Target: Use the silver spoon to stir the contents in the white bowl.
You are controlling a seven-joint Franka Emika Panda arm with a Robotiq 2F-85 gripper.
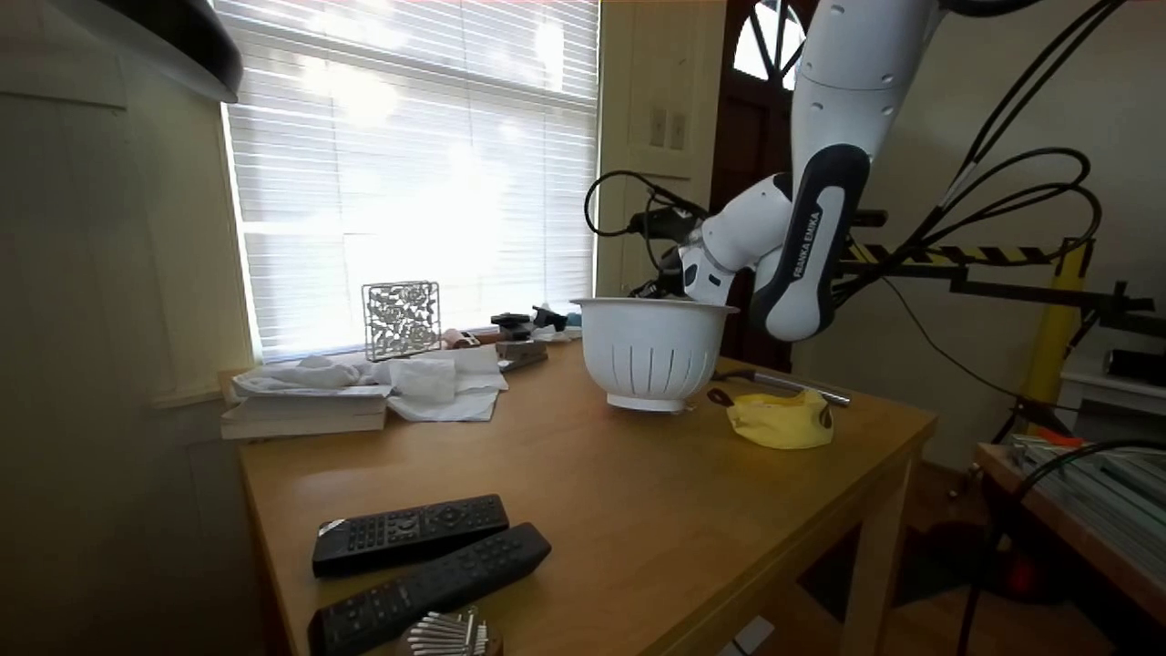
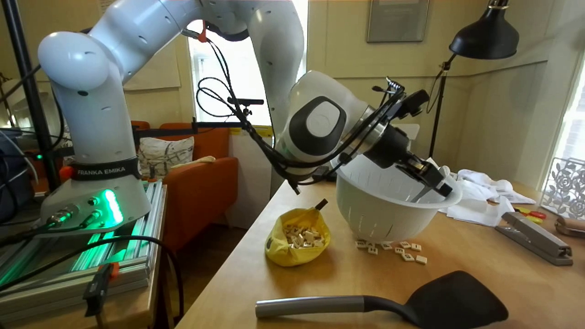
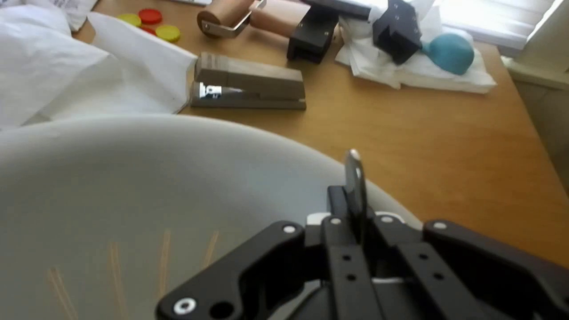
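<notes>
The table bears 1 bowl; 2 fingers grip 1 spoon.

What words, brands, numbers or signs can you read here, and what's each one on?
"FRANKA EMIKA": a dark strip along the robot arm.
"FRANKA EMIKA": the black band around the arm's base.
Too small to read: the marks on the loose tiles and on the two remotes.

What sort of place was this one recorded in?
Probably a home, perhaps a living room: an orange armchair with a patterned cushion stands in the background, and two TV-style remotes lie on the wooden table.
</notes>
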